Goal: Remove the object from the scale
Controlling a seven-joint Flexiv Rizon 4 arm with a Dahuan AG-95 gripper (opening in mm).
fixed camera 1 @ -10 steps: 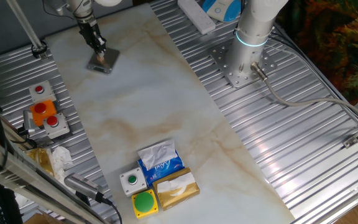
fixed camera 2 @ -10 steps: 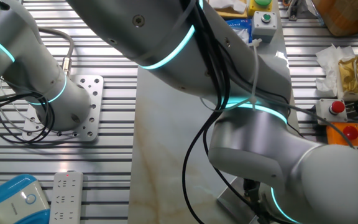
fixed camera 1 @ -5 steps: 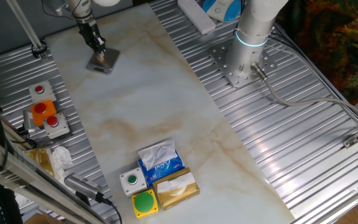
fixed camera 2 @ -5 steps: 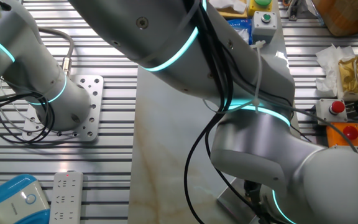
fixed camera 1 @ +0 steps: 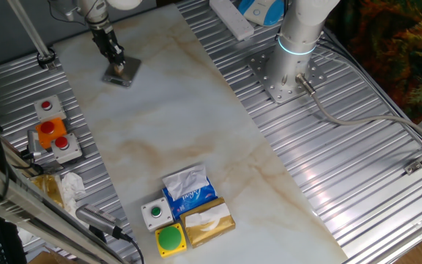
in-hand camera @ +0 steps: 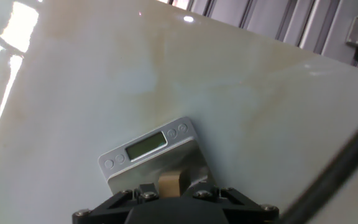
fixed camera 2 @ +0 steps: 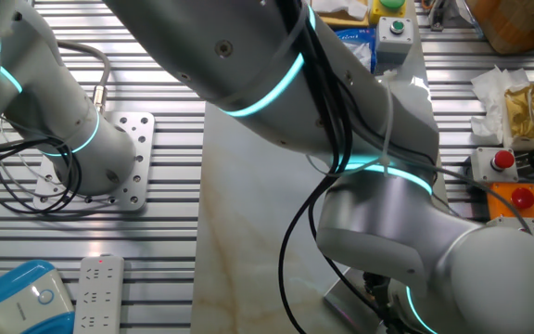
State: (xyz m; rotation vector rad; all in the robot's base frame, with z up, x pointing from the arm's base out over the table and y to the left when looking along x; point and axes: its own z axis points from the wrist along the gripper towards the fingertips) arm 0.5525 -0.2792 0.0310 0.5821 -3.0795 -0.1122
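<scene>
The scale [fixed camera 1: 121, 73] is a small grey square plate at the far left of the marble tabletop. In the hand view the scale [in-hand camera: 148, 149] shows its display strip and silver top. The object [in-hand camera: 169, 182], a tiny tan nugget, sits between my two dark fingers at the bottom edge of that view. My gripper [in-hand camera: 169, 186] is closed on it just above the plate. In one fixed view my gripper [fixed camera 1: 115, 57] hangs over the scale's near-left part. In the other fixed view the arm hides the gripper and most of the scale.
A grey box with red buttons [fixed camera 1: 53, 136] sits on the left rail. A blue tissue pack [fixed camera 1: 187, 192], a yellow-brown tissue box [fixed camera 1: 209, 222] and a green-button box [fixed camera 1: 163, 224] stand at the front. The arm base [fixed camera 1: 288, 70] is at the right, a power strip [fixed camera 1: 231, 18] behind.
My gripper has stayed in place over the scale, with the nugget between its fingers. The scale has not moved.
</scene>
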